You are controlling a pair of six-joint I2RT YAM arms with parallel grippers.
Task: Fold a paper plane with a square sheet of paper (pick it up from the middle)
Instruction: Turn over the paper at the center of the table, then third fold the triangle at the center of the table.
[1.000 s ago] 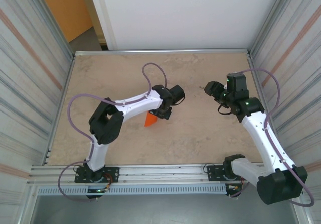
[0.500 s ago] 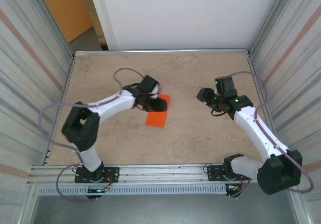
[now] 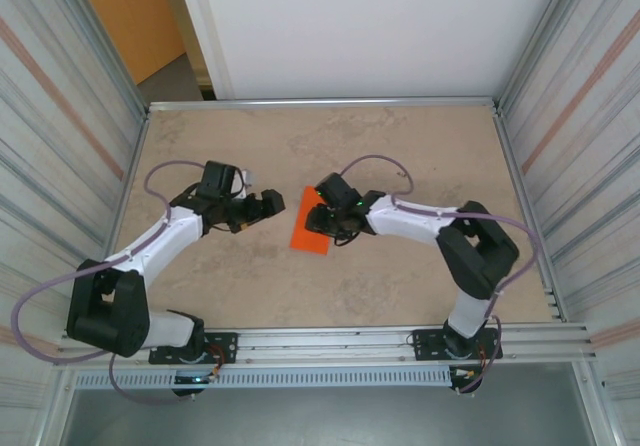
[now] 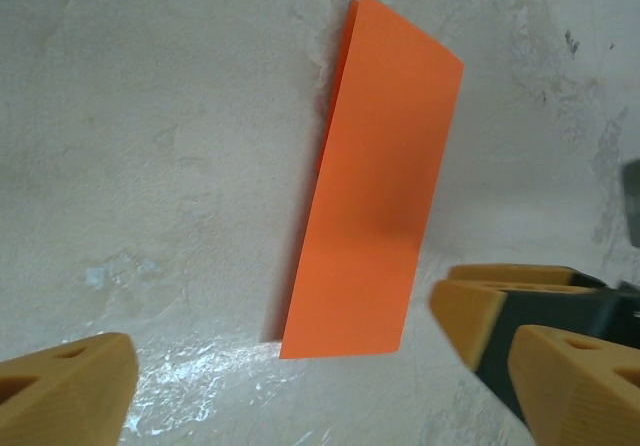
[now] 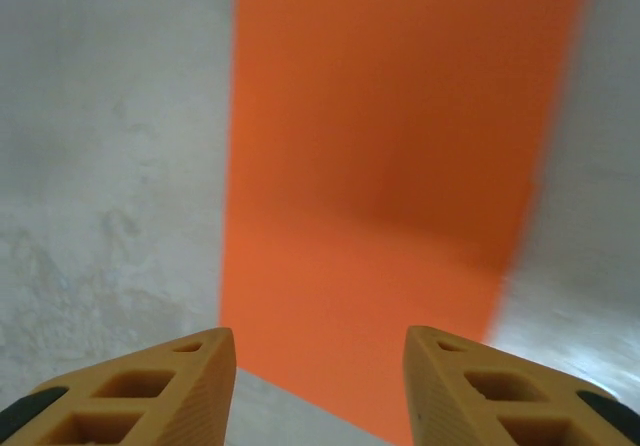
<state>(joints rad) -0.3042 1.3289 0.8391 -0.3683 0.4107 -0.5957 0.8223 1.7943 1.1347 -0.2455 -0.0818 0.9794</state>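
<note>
I note the left arm reaching forward from its base, elbow low at the left, forearm angled toward the centre. The left end effector (image 3: 266, 204) points right, jaws spread wide with nothing between them. The right arm bends over its base, elbow raised at the right, forearm stretched leftward to the centre. The right end effector (image 5: 320, 351) points down, its fingers (image 5: 160, 386) parted, nothing clamped. The two end effectors sit near each other, not touching.

The paper (image 3: 306, 236) lies flat on the table (image 3: 400, 146) between my arms, my left gripper (image 3: 270, 206) just left of it, my right gripper (image 3: 320, 218) over its right side
</note>
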